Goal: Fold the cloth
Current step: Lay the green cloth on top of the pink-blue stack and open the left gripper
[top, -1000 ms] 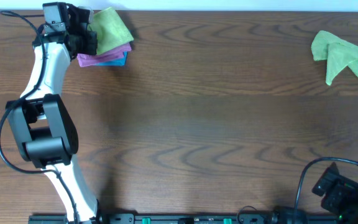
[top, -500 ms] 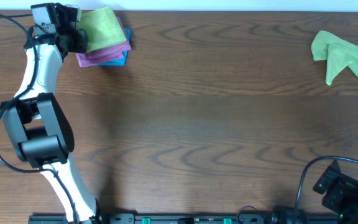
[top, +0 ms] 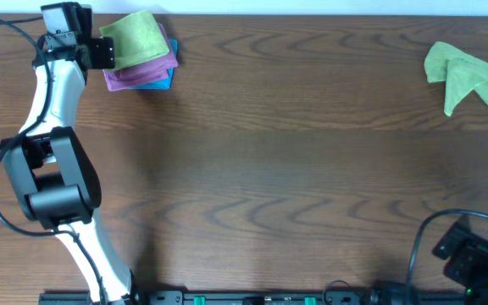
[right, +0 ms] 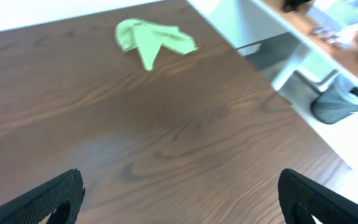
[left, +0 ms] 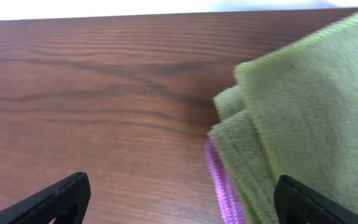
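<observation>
The left claw [left: 180,183] stood with its jaws wide apart, gripping nothing. Just ahead of it and toward its right finger [left: 303,202] lay the cloth [left: 303,106], lime-green and folded, its corner reaching in between the fingers' line. Directly under the cloth, a purple cloth [left: 219,186] showed its edge, and beneath that a blue cloth [top: 161,82] peeked out on the side away from the claw. Bare wooden table [left: 92,93] lay ahead and to the claw's left. The right claw [right: 179,186] hung well apart, its jaws also spread and empty. Well ahead of it sat a second lime-green cloth [right: 154,38], crumpled.
</observation>
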`<state>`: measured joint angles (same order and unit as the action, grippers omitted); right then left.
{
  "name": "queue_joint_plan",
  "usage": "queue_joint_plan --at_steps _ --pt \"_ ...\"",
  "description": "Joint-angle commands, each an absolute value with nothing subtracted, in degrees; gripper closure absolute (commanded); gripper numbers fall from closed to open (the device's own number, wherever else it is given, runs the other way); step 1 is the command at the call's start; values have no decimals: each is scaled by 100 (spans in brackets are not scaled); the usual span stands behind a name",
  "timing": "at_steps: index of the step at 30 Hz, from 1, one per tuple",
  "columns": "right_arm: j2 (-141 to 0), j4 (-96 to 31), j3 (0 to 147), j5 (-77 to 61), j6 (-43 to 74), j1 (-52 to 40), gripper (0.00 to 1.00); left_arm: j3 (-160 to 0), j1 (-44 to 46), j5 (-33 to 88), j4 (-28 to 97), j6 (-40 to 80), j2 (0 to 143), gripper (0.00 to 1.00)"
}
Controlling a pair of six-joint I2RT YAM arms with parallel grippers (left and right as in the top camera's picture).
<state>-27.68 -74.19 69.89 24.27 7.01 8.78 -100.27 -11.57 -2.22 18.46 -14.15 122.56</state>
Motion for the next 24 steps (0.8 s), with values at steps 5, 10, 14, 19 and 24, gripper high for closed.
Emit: queue_joint_plan --at_steps 5,10,14,19,24 --pt "-2727 -7262 6954 3575 766 882 1 -10127 -1177 -574 2624 -563 10541 5" --pt "-2727 -7194 6952 3538 768 882 1 -10127 -1160 -353 3148 -217 9786 5" --pt "-2727 -7231 6952 3531 768 882 1 -10127 -1146 -8 3717 -211 9555 5" --pt "-2727 -7325 6952 3531 768 882 1 -10127 -1131 727 4147 -211 9546 5" --pt "-2727 -7325 6952 3531 768 882 1 -10127 -1098 1653 4440 -211 9544 5"
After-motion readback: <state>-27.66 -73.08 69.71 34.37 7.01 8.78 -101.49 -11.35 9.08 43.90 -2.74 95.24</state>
